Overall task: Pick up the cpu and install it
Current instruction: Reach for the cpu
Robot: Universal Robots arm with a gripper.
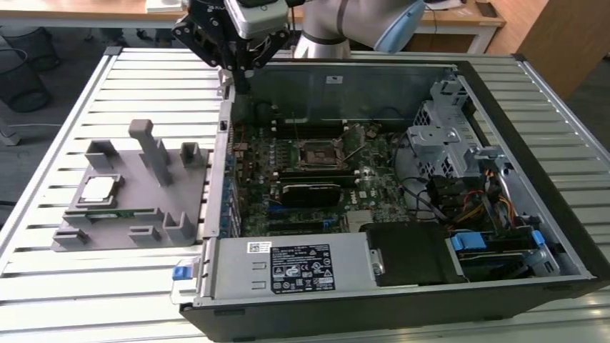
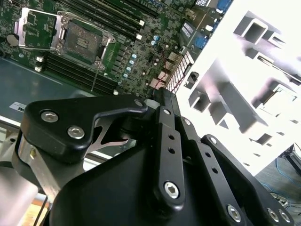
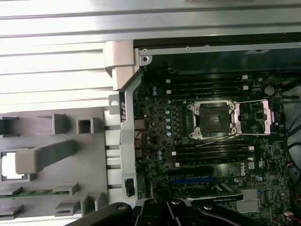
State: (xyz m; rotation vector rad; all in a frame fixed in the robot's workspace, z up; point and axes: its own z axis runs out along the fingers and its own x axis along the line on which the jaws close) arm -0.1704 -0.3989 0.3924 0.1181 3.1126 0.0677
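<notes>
The cpu (image 1: pixel 98 189) is a small square chip with a silvery-white top. It lies in a pocket of the grey holder (image 1: pixel 133 221) on the exterior view's left, outside the computer case. In the first wrist view the cpu (image 3: pixel 8 167) shows as a bright white square. The black socket (image 1: pixel 315 154) on the motherboard stands with its frame swung open and its inside bare, as the socket (image 3: pixel 214 120) and the socket (image 2: pixel 80 40) in both wrist views. My gripper (image 1: pixel 244 70) hangs high over the case's far corner, shut with nothing in it, well away from the cpu.
A long green memory stick (image 1: pixel 110 213) lies in the holder just in front of the cpu. Tall grey posts (image 1: pixel 151 150) rise from the holder. The open case (image 1: pixel 224 143) has raised metal walls, drive cages (image 1: pixel 443 136) and cables at the exterior view's right.
</notes>
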